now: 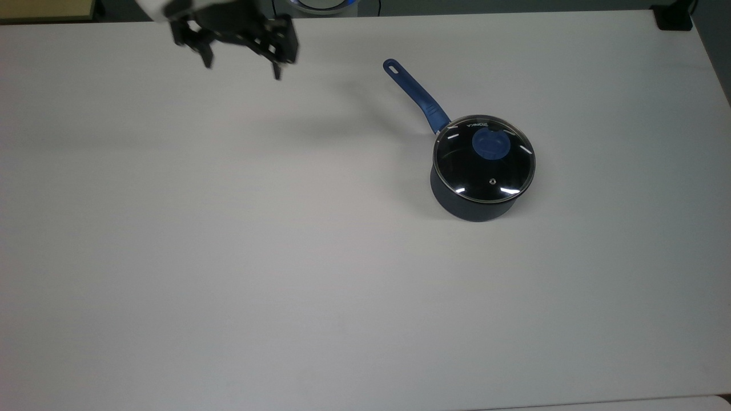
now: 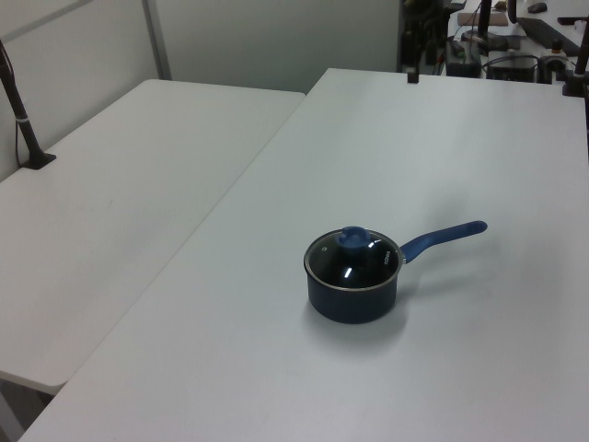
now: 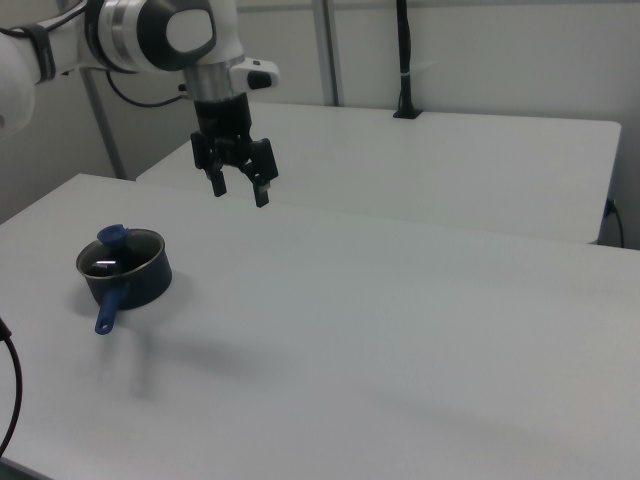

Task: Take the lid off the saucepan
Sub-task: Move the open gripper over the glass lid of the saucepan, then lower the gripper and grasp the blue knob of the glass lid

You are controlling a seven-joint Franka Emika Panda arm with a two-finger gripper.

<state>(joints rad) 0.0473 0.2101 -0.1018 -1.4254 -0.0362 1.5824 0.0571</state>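
1 lid (image 1: 484,160) covers the saucepan (image 1: 465,204); pincer (image 1: 242,64) open, well apart.

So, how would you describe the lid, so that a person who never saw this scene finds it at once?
Look on the big white table for the small dark saucepan with a long blue handle. The lid sits on top of it: a clear glass disc with a metal rim and a round blue knob at its centre.
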